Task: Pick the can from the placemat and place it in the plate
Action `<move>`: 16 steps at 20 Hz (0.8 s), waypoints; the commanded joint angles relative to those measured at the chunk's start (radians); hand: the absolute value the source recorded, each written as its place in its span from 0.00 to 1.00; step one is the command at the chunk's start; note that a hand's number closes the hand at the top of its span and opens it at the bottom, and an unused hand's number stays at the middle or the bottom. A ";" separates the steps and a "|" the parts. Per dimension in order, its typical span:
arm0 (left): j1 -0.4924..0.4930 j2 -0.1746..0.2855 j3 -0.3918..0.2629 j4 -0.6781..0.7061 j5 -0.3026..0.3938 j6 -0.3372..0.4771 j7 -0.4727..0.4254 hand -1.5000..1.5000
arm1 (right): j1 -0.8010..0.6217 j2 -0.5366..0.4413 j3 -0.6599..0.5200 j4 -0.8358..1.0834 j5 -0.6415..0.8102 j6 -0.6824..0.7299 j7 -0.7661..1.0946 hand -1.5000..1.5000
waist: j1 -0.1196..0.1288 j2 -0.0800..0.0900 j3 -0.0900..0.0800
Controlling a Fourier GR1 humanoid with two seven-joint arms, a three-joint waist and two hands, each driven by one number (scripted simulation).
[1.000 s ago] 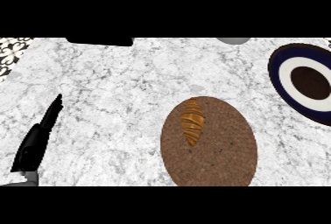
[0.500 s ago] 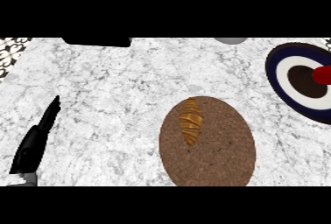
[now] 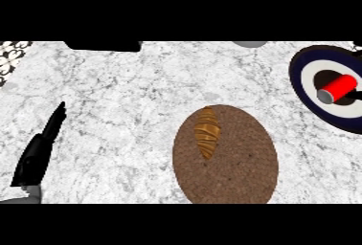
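While the left hand [image 3: 40, 149] shows straight, empty fingers, the right hand holds the can [image 3: 339, 87] over the plate [image 3: 299, 72].

cam: single, at my head | aim: steeply down onto the counter [image 3: 127, 86] | range: near | left hand [image 3: 39, 153] shows at lower-left

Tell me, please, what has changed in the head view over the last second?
The red can has come into view from the right edge and now shows on its side over the centre of the plate. The left hand, croissant and placemat stayed as they were.
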 commanded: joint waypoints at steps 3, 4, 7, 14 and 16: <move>0.031 0.005 -0.002 -0.034 0.005 -0.015 -0.001 0.50 | -0.023 -0.068 -0.151 0.089 -0.143 0.077 0.036 0.00 | 0.006 0.002 0.002; 0.007 -0.026 -0.012 0.026 -0.016 0.019 -0.024 0.50 | -0.023 -0.056 -0.181 0.096 -0.171 0.035 0.045 0.00 | -0.005 0.006 0.001; 0.021 -0.026 -0.021 -0.015 -0.002 -0.001 -0.013 0.50 | -0.019 -0.109 -0.222 0.130 -0.210 0.069 0.106 0.00 | 0.013 0.010 0.003; 0.021 -0.023 -0.014 -0.028 -0.002 0.005 -0.015 0.50 | 0.045 -0.185 -0.343 0.165 -0.335 0.230 0.125 0.00 | 0.009 0.020 0.011; 0.037 -0.017 -0.007 -0.005 -0.005 0.005 -0.043 0.50 | 0.085 -0.203 -0.346 0.149 -0.339 0.269 0.106 0.00 | 0.003 0.024 0.012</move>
